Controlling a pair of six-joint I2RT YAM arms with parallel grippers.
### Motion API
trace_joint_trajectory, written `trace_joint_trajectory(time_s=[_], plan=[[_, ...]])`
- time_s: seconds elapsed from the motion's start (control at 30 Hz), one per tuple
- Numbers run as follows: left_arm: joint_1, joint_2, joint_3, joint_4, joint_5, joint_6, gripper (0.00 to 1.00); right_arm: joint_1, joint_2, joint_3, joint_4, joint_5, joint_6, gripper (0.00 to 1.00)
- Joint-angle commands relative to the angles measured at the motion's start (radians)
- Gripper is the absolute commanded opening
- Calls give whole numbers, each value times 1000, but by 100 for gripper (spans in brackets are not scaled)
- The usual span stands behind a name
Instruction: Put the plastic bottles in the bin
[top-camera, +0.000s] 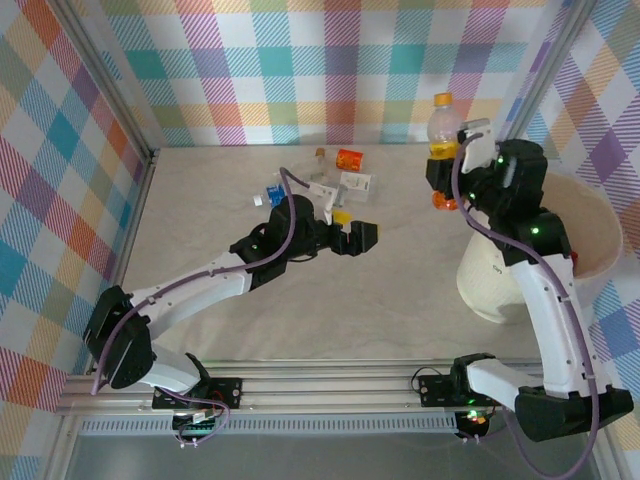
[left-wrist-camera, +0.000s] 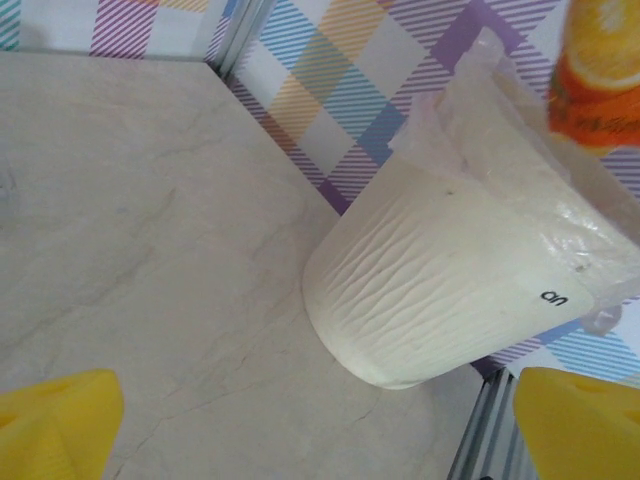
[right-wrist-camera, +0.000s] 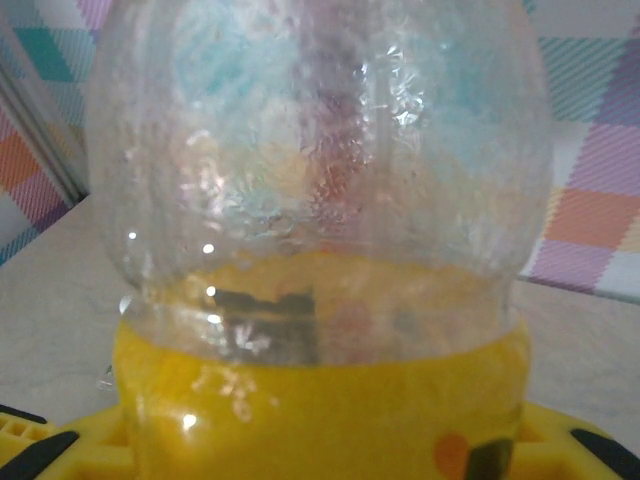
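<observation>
orange-capped bottle (top-camera: 443, 125) sat clamped in the right gripper (top-camera: 443, 178), raised near the bin (top-camera: 490, 285); we recorded the left gripper (top-camera: 356, 230) spread wide over the table (top-camera: 200, 200) beside the scattered bottles (top-camera: 350, 159).

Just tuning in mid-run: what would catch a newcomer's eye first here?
The right gripper holds an orange-capped bottle up in the air at far right, close to the big cream bin. The left gripper hangs open over mid-table, just short of the loose bottles lying at the far side.

Bright even light, faint shadows, bottle (right-wrist-camera: 320, 180) blurred up close, small glints
</observation>
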Motion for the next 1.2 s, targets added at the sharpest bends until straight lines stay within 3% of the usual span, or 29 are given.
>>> trace_joint_trajectory(time_s=[0.0, 0.37, 0.67, 0.87, 0.97, 1.17], plan=[[-11, 4, 26, -23, -23, 34, 100, -79, -24, 80, -84, 8, 36, 34], [-11, 18, 17, -47, -99, 17, 100, -385, -75, 26, -149, 327, -22, 33], [-9, 44, 42, -78, -150, 5, 100, -473, -94, -144, -8, 597, -130, 35], [1, 79, 70, -93, -146, -17, 100, -529, -108, -255, 76, 630, -129, 37], [6, 84, 76, -100, -150, -28, 100, -529, -101, -260, -4, 628, -79, 44], [9, 51, 30, -93, -197, -55, 100, -529, -80, -270, -23, 656, -37, 74]])
